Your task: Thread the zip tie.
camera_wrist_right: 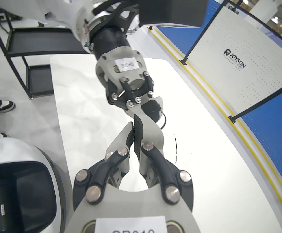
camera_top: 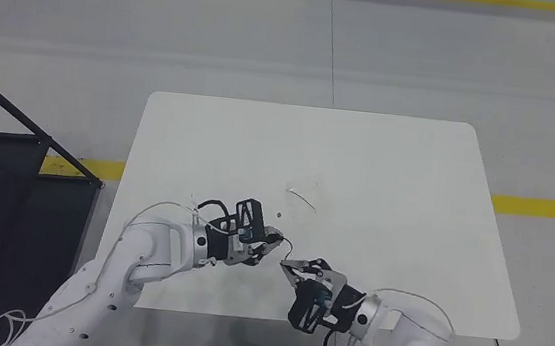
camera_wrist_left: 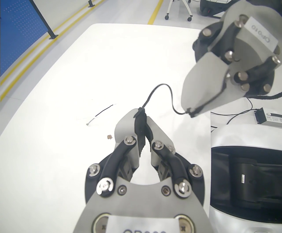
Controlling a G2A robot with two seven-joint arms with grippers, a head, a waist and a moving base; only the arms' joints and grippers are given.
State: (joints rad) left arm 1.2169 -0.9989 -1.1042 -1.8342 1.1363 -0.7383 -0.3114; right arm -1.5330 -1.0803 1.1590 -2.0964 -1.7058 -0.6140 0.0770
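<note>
The left claw (camera_wrist_left: 141, 113) is clamping its pads tight on the thicker end of the black zip tie (camera_wrist_left: 148, 99), and the right claw (camera_wrist_left: 191, 113) is pinching the thin tail between closed tips. The tie is arching in the air between the two, off the counter (camera_top: 407, 186), held at both ends. Both claws are hovering tip to tip above the counter's near edge, the left arm angling in from the left side, the right arm sitting at the near right and pointing back toward the other. Their fingers are crowding each other closely. Just beyond the left claw a small brown speck (camera_wrist_left: 109, 137) is lying on the surface. Farther out, toward the middle of the counter, a loose tie (camera_top: 303, 195), part black and part pale, is lying flat, well apart from both claws. Past it the white surface is stretching to the far edge and out to both sides. A dark rack (camera_top: 13, 208) is standing on the floor beside the counter's left edge.
</note>
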